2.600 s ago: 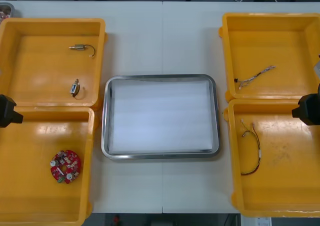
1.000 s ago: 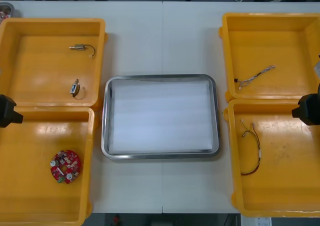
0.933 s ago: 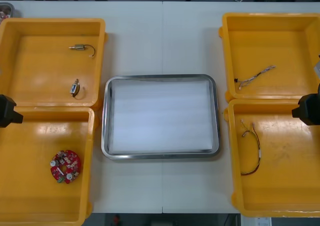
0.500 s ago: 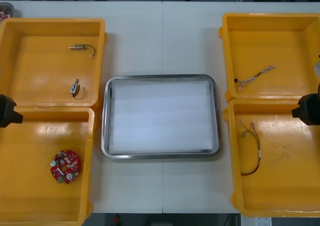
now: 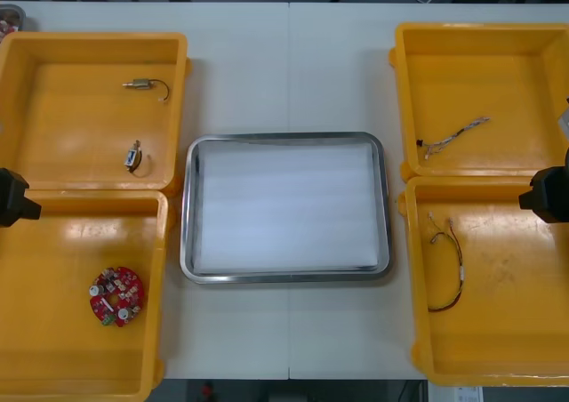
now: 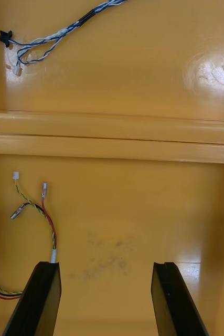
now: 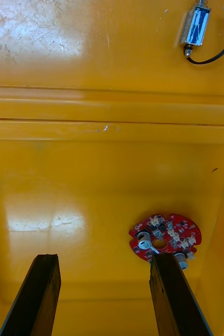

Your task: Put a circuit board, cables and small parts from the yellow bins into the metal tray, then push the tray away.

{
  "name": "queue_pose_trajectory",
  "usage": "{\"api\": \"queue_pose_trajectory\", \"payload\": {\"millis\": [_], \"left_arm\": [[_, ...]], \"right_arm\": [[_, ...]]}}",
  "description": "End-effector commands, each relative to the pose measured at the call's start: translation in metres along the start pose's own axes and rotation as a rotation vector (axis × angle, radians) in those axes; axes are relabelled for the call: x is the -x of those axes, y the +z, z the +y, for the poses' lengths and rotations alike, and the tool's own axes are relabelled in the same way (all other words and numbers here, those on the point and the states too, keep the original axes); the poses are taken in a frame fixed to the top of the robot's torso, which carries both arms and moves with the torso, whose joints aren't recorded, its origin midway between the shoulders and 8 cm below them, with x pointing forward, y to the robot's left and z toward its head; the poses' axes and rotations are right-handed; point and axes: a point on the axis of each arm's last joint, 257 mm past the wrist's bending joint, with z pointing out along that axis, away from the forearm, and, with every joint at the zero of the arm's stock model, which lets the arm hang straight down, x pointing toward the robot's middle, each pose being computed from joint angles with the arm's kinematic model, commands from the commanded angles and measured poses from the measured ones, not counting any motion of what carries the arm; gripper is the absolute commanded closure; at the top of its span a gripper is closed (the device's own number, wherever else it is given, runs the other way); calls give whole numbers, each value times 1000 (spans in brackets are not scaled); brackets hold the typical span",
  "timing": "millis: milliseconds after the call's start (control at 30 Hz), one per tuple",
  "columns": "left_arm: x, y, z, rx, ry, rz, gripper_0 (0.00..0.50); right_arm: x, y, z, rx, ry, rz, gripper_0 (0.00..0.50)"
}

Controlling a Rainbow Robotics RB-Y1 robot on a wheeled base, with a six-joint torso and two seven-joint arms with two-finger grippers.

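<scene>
The metal tray (image 5: 186, 224), white inside and holding nothing, lies between the yellow bins. A round red circuit board (image 5: 116, 295) (image 7: 166, 243) rests in the near left bin. Two small metal parts (image 5: 133, 156) (image 5: 145, 84) sit in the far left bin; one small metal part (image 7: 196, 27) has a black lead. A twisted blue and white cable (image 5: 453, 136) (image 6: 59, 34) lies in the far right bin, a red and yellow cable (image 5: 449, 260) (image 6: 38, 212) in the near right bin. My left gripper (image 7: 102, 296) hangs open above the near left bin, the board just off one finger. My right gripper (image 6: 106, 299) hangs open beside the red and yellow cable.
The left arm (image 5: 13, 197) shows at the left edge and the right arm (image 5: 549, 196) at the right edge, each over the wall between its two bins. Bare table lies beyond the tray and in front of it.
</scene>
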Motion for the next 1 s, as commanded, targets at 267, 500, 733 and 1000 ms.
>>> {"api": "queue_pose_trajectory", "payload": {"millis": [267, 500, 733, 1000], "left_arm": [[1, -14, 15, 46, 97, -17, 0], [1, -14, 15, 46, 97, -17, 0], [1, -14, 15, 46, 97, -17, 0], [-21, 3, 13, 21, 80, 49, 0]], "right_arm": [[4, -14, -16, -47, 18, -31, 0], [4, -14, -16, -47, 18, -31, 0], [4, -14, -16, -47, 18, -31, 0], [4, -14, -16, -47, 18, -31, 0]]}}
